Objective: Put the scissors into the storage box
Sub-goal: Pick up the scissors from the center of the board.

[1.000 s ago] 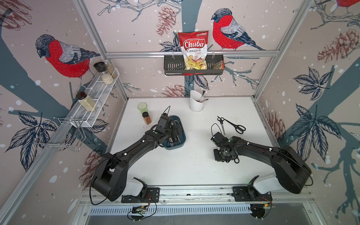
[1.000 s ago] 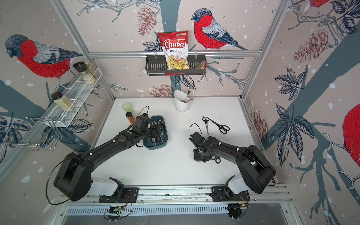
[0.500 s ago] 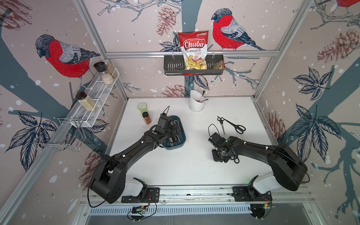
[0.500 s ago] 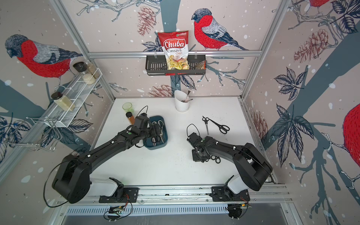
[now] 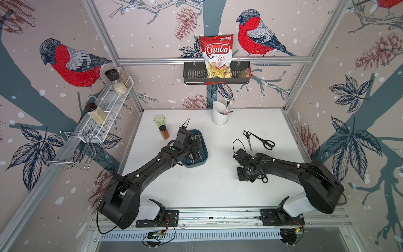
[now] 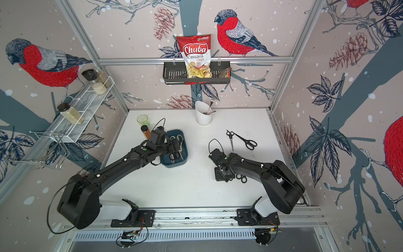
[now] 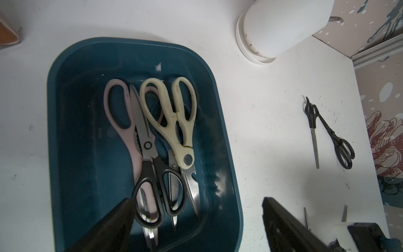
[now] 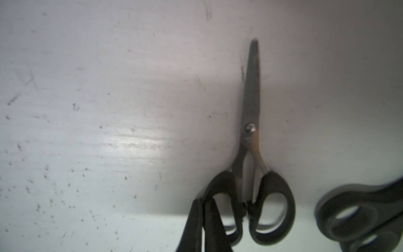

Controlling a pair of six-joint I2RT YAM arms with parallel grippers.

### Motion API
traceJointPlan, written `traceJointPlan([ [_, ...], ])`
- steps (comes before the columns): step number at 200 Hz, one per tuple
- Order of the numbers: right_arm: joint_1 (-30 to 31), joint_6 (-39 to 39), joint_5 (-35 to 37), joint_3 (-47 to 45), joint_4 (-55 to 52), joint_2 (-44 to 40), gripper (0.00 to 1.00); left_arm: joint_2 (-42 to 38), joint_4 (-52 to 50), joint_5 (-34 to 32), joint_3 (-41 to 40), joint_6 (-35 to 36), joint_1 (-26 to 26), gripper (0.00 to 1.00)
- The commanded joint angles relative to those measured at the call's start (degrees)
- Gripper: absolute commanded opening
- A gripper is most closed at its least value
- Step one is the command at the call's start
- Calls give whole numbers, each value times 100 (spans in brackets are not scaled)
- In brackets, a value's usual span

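The dark teal storage box [image 5: 204,152] [image 6: 185,156] [image 7: 226,135] holds pink-handled scissors [image 7: 117,113], cream-handled scissors [image 7: 174,122] and black-handled scissors [image 7: 157,187]. My left gripper [image 5: 197,145] [image 6: 174,145] [image 7: 196,200] hangs open over the box with nothing between its fingers. My right gripper [image 5: 247,174] [image 6: 222,173] [image 8: 204,201] is down at the table, shut on one handle loop of small black-handled scissors [image 8: 251,131]. A grey-and-black scissors handle [image 8: 357,218] [image 5: 264,179] lies beside it. Two more black scissors [image 5: 262,140] [image 6: 246,140] [image 7: 337,139] lie at the back right.
A white cutlery cup [image 5: 220,115] with a fork stands at the back. A green glass [image 5: 159,120] and a spice bottle [image 5: 164,132] stand to the left of the box. A black wall basket [image 5: 192,74] holds a chips bag; a white wire shelf [image 5: 106,109] hangs on the left wall.
My right gripper has closed its jaws onto the scissors handle. The left arm has not moved.
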Motion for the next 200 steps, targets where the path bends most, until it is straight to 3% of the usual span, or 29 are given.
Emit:
traceJointPlan([
  [1,0,48,-64,-181,378,241,0,-19,-1,-105,71,29,-11,95],
  [55,5,26,35,208,141,55,0,-36,-1,-136,80,20,-4,95],
  [116,18,-167,101,1363,-237,23,0,-215,41,-183,10,19,199,95],
  [200,449,-653,-139,4348,178,1825,0,-1233,167,-173,-943,-166,1332,95],
])
